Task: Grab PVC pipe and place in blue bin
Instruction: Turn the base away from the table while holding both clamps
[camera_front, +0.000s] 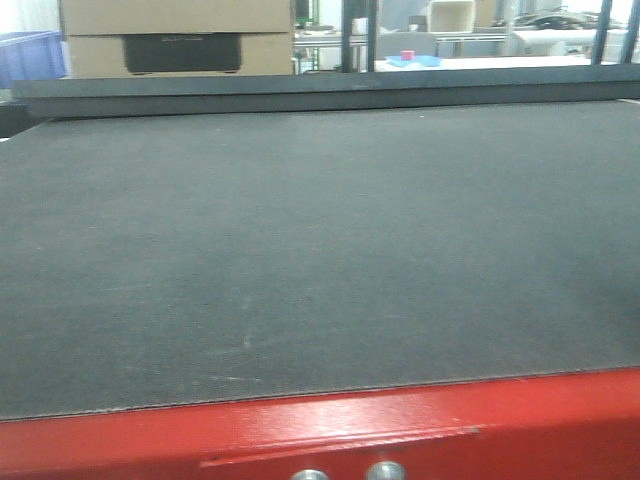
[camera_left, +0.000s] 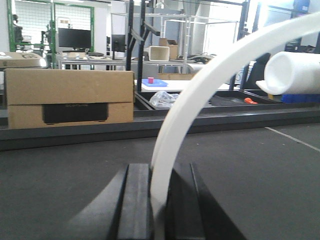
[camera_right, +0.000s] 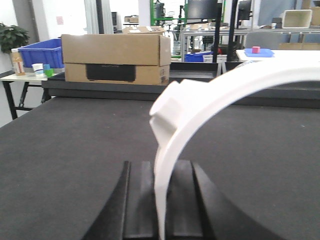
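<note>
Blue plastic sits farthest left in the right wrist view, where the blue bin (camera_right: 40, 52) stands on a side table off the edge of the dark grey mat (camera_front: 320, 260), well apart from both arms. Next along is a cardboard box (camera_right: 115, 57) at the back of the mat. It has a black panel on its front, and a small sticker at its right corner is too small to read. The faint lettering on that panel in the left wrist view cannot be made out either. Low in the middle of the right wrist view, the right gripper (camera_right: 161, 170) has its black fingers closed on the PVC pipe (camera_right: 225, 95), a broad white curved piece that rises from the jaws and arcs to the right, with a blocky lug (camera_right: 167, 107) on its outer face. The left gripper (camera_left: 161, 175) holds nothing, but has its own thinner, smooth white strap (camera_left: 191, 100) that sweeps up and right. Behind it stand a blue tray (camera_left: 154, 82) holding a small pink block and, farther right, a white foam roll (camera_left: 295, 72). The front view shows the cardboard box, the blue bin, the mat and a red edge (camera_front: 400, 425), with no arm in sight.
</note>
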